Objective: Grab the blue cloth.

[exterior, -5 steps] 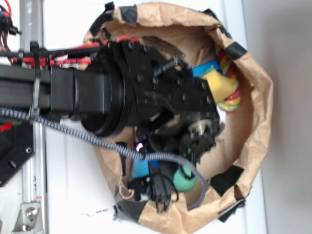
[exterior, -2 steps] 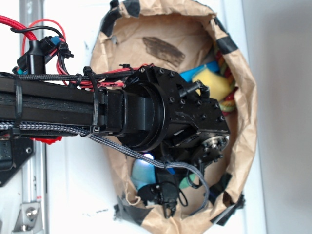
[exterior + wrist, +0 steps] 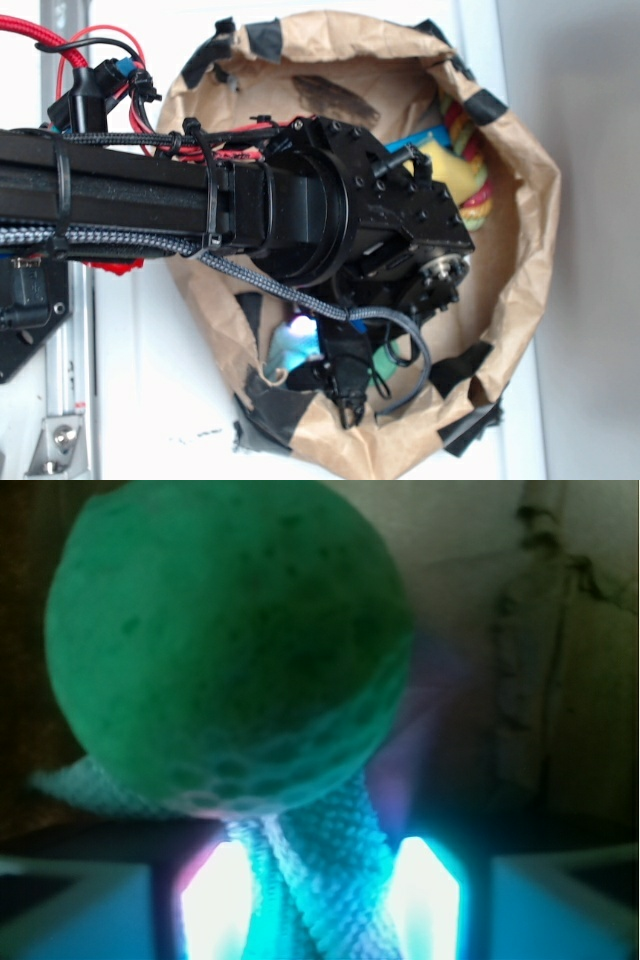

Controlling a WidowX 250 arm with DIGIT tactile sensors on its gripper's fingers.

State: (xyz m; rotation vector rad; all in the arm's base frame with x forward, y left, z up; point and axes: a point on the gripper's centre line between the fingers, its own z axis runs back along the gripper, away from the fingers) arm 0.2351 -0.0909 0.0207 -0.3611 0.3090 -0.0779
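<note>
Pincer: the pincer (image 3: 318,920) sits at the bottom of the wrist view, its two glowing fingers (image 3: 215,905) clamped on a pinched fold of the blue cloth (image 3: 325,880).
Blue cloth: pale, knobbly fabric rising narrow between the fingers, with a loose edge spreading off to the left under the ball; in the exterior view the blue cloth (image 3: 292,345) shows as a pale patch low in the bag, partly hidden by the arm.
Green ball: the green ball (image 3: 225,640) fills the upper left of the wrist view, touching the cloth just above the fingers; the exterior view shows only a sliver of it (image 3: 383,365).
Bag: the brown paper bag (image 3: 525,230) stands open on the white surface (image 3: 140,400), its rim patched with black tape.
Other contents: a yellow sponge (image 3: 450,175) and a bright blue block (image 3: 428,140) lie at the bag's far side.
Arm: the black robot arm (image 3: 300,215) reaches into the bag from the left.
</note>
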